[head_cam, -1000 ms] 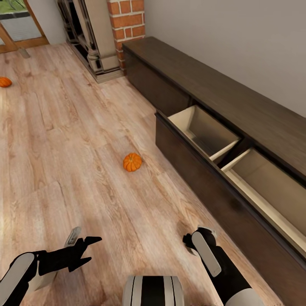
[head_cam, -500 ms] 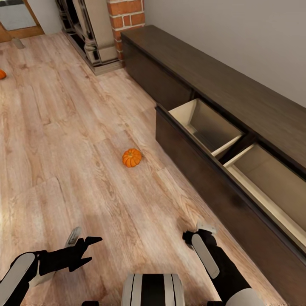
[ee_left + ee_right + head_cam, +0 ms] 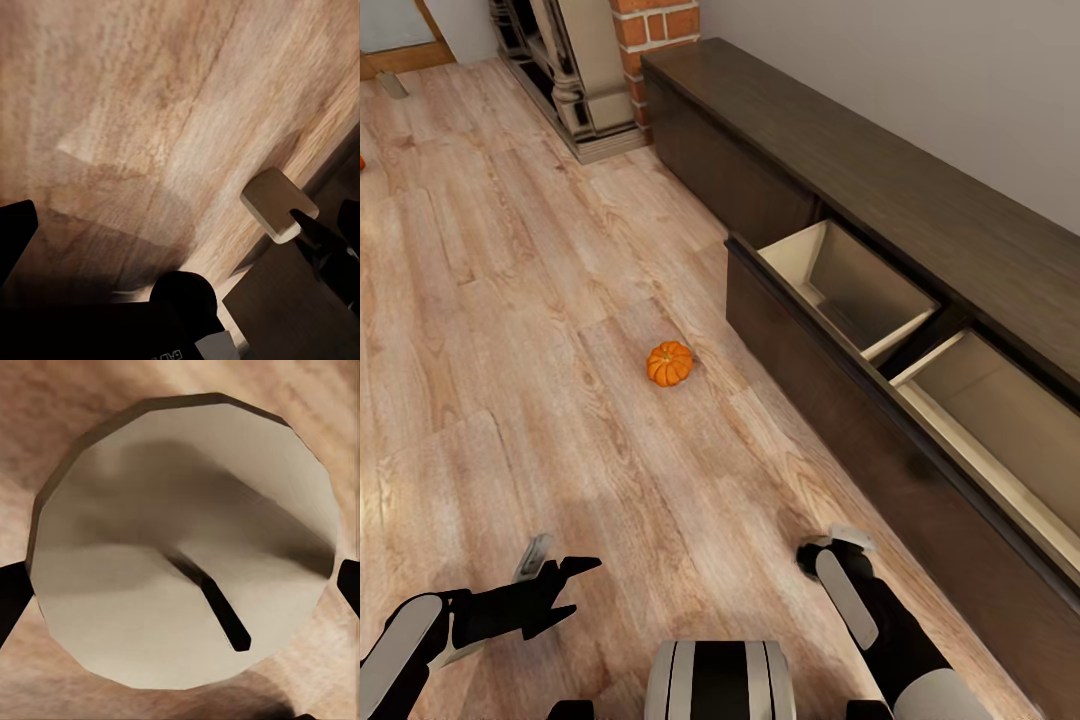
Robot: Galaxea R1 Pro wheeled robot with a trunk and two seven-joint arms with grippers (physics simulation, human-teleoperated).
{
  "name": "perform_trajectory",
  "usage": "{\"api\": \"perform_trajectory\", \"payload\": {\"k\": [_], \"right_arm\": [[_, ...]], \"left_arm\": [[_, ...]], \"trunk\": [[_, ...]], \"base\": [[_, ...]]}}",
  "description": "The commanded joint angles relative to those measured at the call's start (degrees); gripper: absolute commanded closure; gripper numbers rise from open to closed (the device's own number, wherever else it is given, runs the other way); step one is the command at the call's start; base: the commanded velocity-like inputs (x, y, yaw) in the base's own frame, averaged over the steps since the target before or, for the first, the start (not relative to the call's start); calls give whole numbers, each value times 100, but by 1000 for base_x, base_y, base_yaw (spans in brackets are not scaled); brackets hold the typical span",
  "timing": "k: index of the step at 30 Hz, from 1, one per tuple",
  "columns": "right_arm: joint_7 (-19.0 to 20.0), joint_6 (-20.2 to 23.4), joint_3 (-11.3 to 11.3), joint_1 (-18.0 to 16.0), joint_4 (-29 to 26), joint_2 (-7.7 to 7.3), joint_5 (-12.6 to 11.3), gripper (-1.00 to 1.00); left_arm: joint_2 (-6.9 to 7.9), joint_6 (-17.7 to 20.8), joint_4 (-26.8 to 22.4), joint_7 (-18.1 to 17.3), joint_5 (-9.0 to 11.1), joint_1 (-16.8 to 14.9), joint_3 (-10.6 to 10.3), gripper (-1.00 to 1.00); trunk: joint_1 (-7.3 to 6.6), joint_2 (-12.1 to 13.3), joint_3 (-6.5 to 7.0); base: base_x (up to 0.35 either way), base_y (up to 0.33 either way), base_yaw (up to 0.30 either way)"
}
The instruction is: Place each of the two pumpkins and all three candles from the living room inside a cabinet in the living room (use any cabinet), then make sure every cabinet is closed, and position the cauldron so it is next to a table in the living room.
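One orange pumpkin (image 3: 670, 363) lies on the wood floor, a short way in front of the long dark cabinet (image 3: 810, 330). Two of the cabinet's drawers stand pulled open, showing pale insides: one (image 3: 855, 285) near the pumpkin and one (image 3: 1000, 440) further right. My right gripper (image 3: 832, 550) is low at the front, shut on a pale candle (image 3: 184, 544); in the right wrist view its round top and dark wick (image 3: 214, 607) sit between the fingertips. My left gripper (image 3: 572, 590) hangs open over bare floor at the lower left, holding nothing. The cauldron and table are out of view.
A brick fireplace (image 3: 595, 70) with a pale surround stands at the far end, left of the cabinet. A grey wall (image 3: 920, 90) runs behind the cabinet. Wide wood floor (image 3: 510, 350) stretches between me and the pumpkin. My base (image 3: 718, 680) shows at the bottom.
The whole view has shifted, so the camera has moved: the far doorway and the second pumpkin have slid partly out at the upper left. Both arms hold the same pose.
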Motion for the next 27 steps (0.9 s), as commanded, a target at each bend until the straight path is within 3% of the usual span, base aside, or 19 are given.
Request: {"api": "perform_trajectory", "payload": {"k": [1, 22, 23, 27], "right_arm": [[1, -10, 0, -4, 11, -10, 0, -100], [5, -27, -8, -16, 40, -22, -1, -100], [7, -24, -7, -16, 40, -22, -1, 100], [10, -20, -8, -16, 40, -19, -1, 100]], "left_arm": [[0, 0, 2, 0, 0, 0, 0, -100], [-9, 0, 0, 0, 0, 0, 0, -100], [-9, 0, -1, 0, 0, 0, 0, -100], [-9, 0, -1, 0, 0, 0, 0, -100]], "trunk": [[0, 0, 0], [8, -4, -66], [8, -4, -66], [8, -4, -66]], "base": [[0, 0, 0], [0, 0, 0], [0, 0, 0], [0, 0, 0]]}}
